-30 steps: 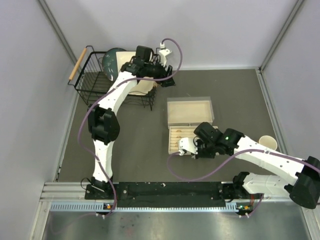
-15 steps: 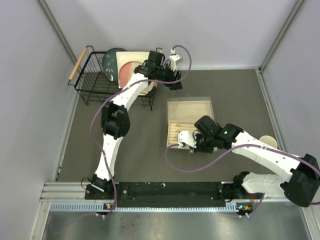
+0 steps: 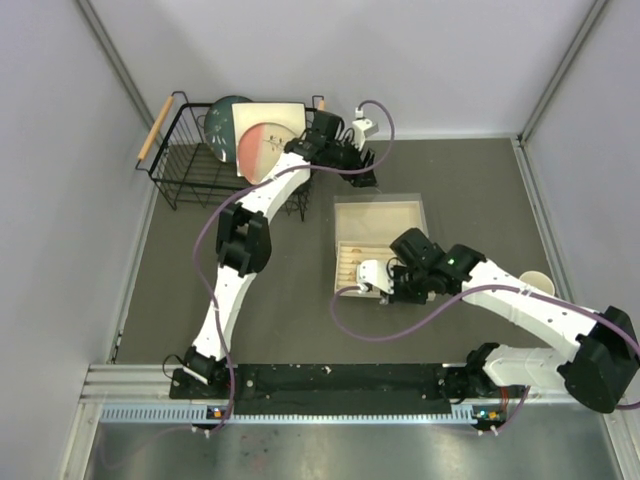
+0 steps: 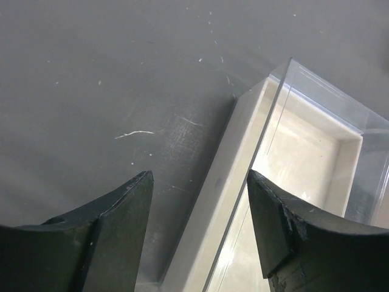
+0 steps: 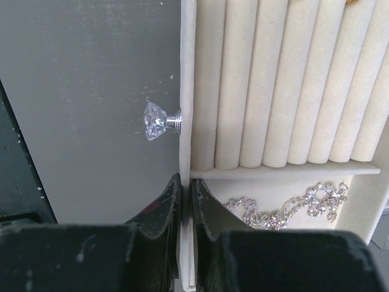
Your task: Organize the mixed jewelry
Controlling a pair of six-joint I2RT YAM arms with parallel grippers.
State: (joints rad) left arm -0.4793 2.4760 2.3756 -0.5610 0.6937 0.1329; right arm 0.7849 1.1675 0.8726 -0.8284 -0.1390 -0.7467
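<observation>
1. Jewelry (image 5: pixel 285 210) lies near the middle of a dark grey bench (image 3: pixel 290 320), the largest thing in view.
2. A black wire basket (image 3: pixel 185 170) holding plates (image 3: pixel 262 145) stands at the far left corner.
3. A beige box (image 3: pixel 345 225) with a clear lid sits mid-bench, towards the far edge.
4. A beige drawer (image 5: pixel 185 91) lined with padded rolls (image 5: pixel 267 79) sticks out of the box's near side.
5. The left hand (image 4: pixel 199 182) hangs by a far corner of the box, fingers spread wide, holding nothing.
6. The right hand (image 5: pixel 186 182) pinches the drawer's front wall, fingers narrow.
7. The jewelry that shows is a thin silver chain (image 5: pixel 304 204), heaped in the compartment beside the rolls, and some gold pieces in the rolls.
8. A small crystal knob (image 5: pixel 155 120) sticks out of the front wall.
</observation>
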